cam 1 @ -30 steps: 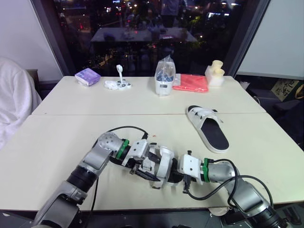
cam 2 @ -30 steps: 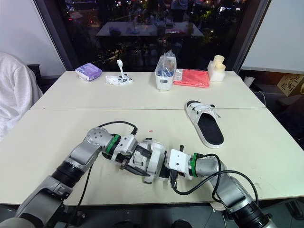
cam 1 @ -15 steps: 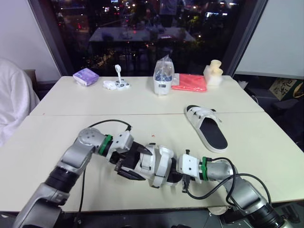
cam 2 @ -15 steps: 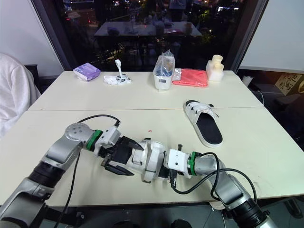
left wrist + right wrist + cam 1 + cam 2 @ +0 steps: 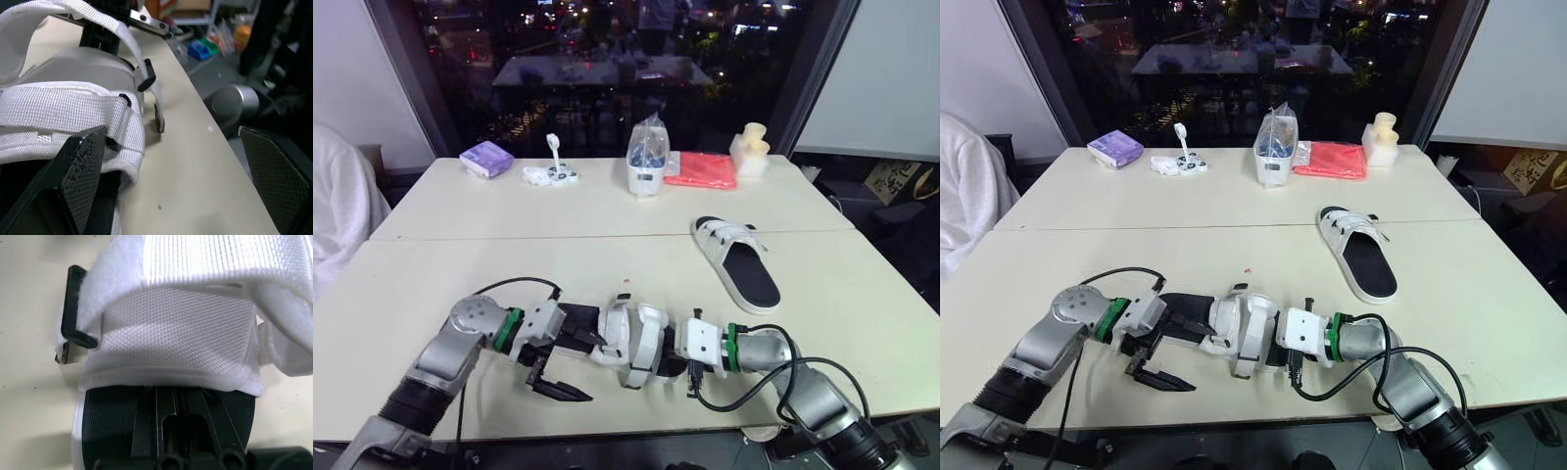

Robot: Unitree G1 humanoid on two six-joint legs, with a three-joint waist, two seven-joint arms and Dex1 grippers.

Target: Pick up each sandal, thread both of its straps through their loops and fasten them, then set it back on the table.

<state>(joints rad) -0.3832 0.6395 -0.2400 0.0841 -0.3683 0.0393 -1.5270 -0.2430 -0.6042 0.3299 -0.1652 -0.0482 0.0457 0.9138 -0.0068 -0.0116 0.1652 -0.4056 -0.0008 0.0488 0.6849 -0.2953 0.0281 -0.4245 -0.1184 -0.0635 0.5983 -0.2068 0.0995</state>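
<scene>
One sandal (image 5: 636,343), with the right gripper's (image 5: 674,362) shut jaws inside it, is likely mid-threading. The left gripper (image 5: 592,369), jaws spread at nine o'clock, should next grasp its strap (image 5: 122,36).

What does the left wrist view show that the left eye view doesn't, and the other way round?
Left wrist view: a black plastic loop on the white woven strap in detail, and a grey cylindrical object beyond the cream table edge. Left eye view: the right gripper's shut jaws inside the white-strapped, black-soled near sandal, a second white-strapped sandal on the table's right, a red folded cloth, a purple packet. Both: that near sandal, the open left gripper, the table.
</scene>
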